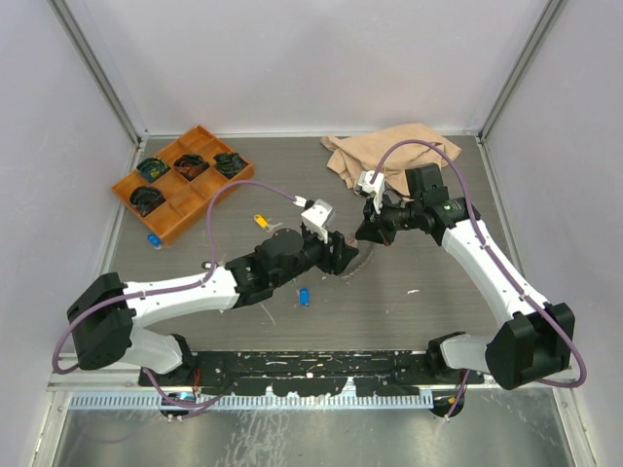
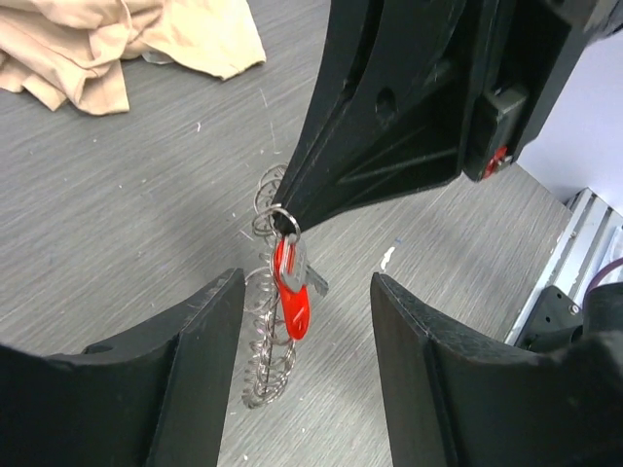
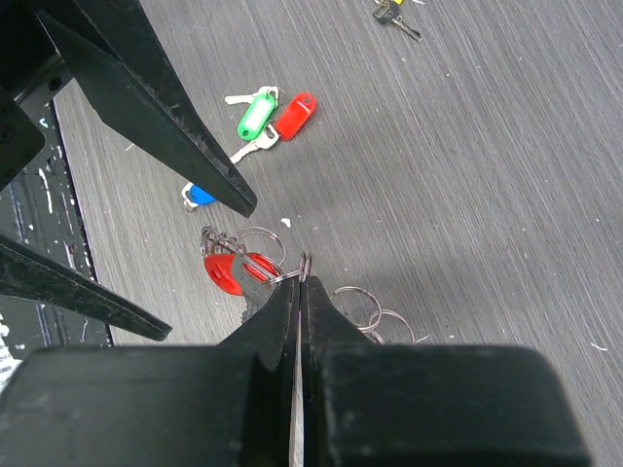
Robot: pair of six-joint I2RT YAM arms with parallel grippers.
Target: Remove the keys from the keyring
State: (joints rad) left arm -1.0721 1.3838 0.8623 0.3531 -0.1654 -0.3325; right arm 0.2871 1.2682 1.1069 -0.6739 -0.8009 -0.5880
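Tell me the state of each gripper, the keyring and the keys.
left gripper: open, holding nothing.
right gripper: shut on the keyring.
keyring: pinched at its wire.
hanging red key: attached to the keyring.
green key: off the keyring, lying on the table.
loose red key: off, on the table.
blue key: off, on the table.

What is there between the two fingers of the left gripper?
In the left wrist view, a red-tagged key hangs between the fingers of the open left gripper, on the keyring that the shut right gripper pinches.
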